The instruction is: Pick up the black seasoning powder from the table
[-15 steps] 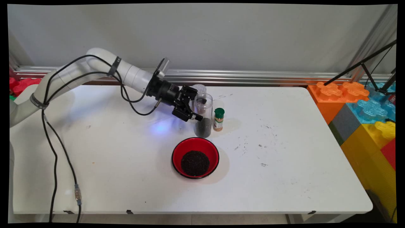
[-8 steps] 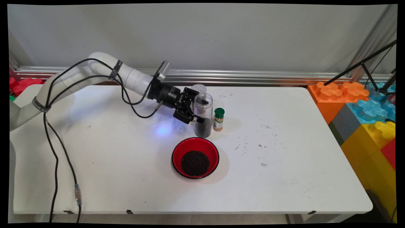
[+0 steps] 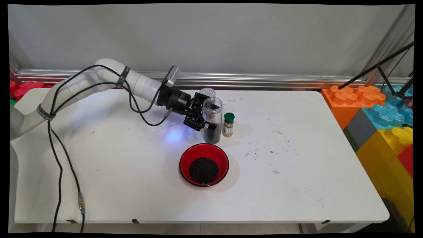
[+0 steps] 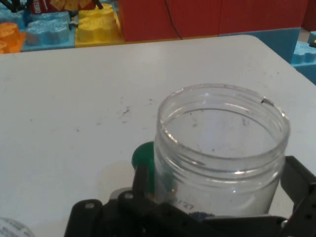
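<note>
A tall clear jar [image 3: 212, 114] with no lid and dark granules in its bottom stands upright at the table's middle back. My gripper [image 3: 213, 116] comes at it from the left and is open, one finger in front of the jar and one behind. In the hand view the jar [image 4: 222, 148] fills the gap between the fingers [image 4: 142, 177], and whether they touch the glass I cannot tell. Just right of the jar stands a small green-capped spice bottle [image 3: 228, 124], its cap [image 4: 143, 155] peeking out behind the jar.
A red bowl [image 3: 185, 155] of dark granules sits in front of the jar. A pale round lid [image 3: 208, 92] lies behind it. Large coloured blocks [image 3: 380, 112] and a black stand [image 3: 376, 67] line the right side. Black cables [image 3: 59, 158] hang at left.
The gripper has slid slightly right, going further astride the jar. The jar, bottle and bowl have not moved.
</note>
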